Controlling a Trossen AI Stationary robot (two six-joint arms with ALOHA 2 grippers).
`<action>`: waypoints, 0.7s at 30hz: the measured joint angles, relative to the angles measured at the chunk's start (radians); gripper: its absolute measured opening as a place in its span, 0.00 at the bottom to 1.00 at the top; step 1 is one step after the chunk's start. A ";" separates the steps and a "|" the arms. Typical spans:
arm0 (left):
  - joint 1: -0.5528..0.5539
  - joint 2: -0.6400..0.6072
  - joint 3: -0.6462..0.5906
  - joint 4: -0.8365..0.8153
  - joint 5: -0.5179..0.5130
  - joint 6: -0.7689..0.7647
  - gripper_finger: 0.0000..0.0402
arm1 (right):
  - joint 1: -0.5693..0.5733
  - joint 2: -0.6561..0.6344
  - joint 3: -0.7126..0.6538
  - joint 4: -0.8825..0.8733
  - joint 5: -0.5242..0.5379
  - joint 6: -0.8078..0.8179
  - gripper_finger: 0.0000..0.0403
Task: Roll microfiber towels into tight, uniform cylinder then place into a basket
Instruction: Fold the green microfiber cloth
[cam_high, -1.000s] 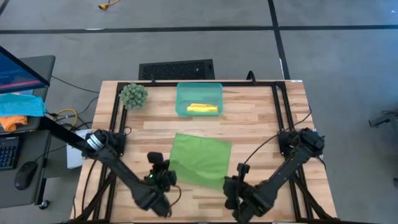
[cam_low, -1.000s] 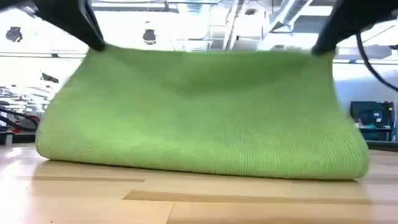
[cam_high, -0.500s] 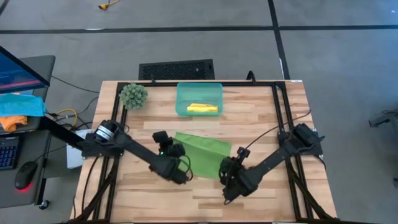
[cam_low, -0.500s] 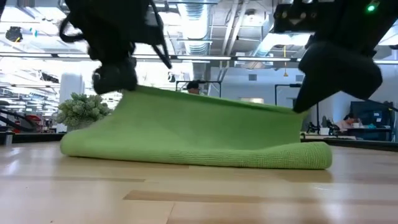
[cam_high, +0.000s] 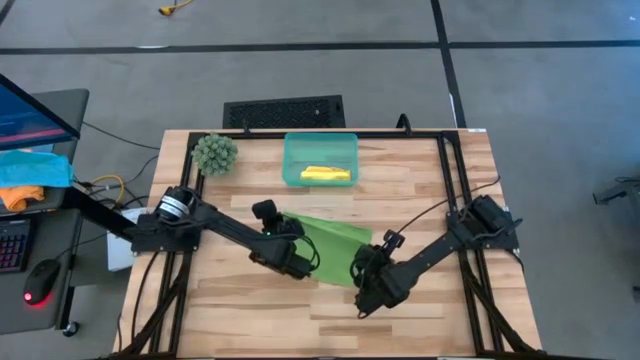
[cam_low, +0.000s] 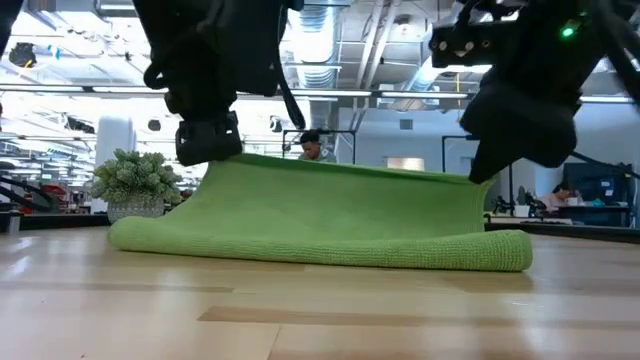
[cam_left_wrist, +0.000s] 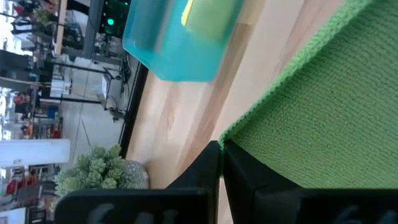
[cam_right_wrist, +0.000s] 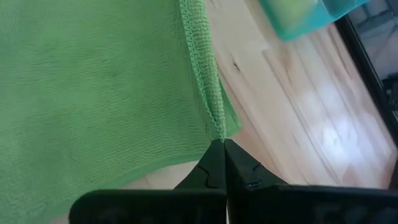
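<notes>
The lime green towel (cam_high: 330, 243) lies mid-table, doubled over; its fold (cam_low: 320, 252) rests on the wood, and its upper layer rises to a raised edge (cam_low: 350, 168). My left gripper (cam_high: 292, 256) is shut on that edge's left corner, my right gripper (cam_high: 364, 276) on its right corner. The teal basket (cam_high: 320, 146) stands at the far middle, with the rolled yellow towel (cam_high: 326, 175) lying inside it. Both also show in the left wrist view: the basket (cam_left_wrist: 177, 50) and the yellow towel (cam_left_wrist: 205, 15). My left gripper pinches the green towel's left corner (cam_left_wrist: 236, 138) between its two shut fingers, slanting down from above. The corner is lifted clear of the table, and the cloth slopes down from it to the fold. My right gripper pinches the towel's right corner (cam_right_wrist: 217, 129), at the end of the stitched hem (cam_right_wrist: 199, 62), between its two shut fingers, slanting down from above. The corner is held above the table, and the cloth spreads away from it only slightly slack.
A fuzzy green ball-shaped plant (cam_high: 214, 152) stands at the far left corner. A black frame rail (cam_high: 445, 175) runs along the table's sides. Bare wood lies near the front edge (cam_high: 320, 320). People and desks show in the room behind (cam_low: 310, 145).
Both grippers, still shut on the towel's corners, have gone from the near edge toward the far edge and come lower. The towel's near edge has been carried over the rest, so the cloth is folded over; its far part has stayed where it was.
</notes>
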 joint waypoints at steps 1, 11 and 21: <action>0.004 0.000 0.000 0.002 0.004 0.007 0.01 | -0.007 0.002 0.000 0.000 -0.001 0.000 0.01; 0.044 0.000 0.000 0.039 0.093 0.084 0.02 | -0.030 0.002 0.000 0.020 -0.010 0.000 0.02; 0.050 0.000 0.000 0.102 0.116 0.163 0.18 | -0.045 0.002 0.000 0.034 0.000 0.000 0.01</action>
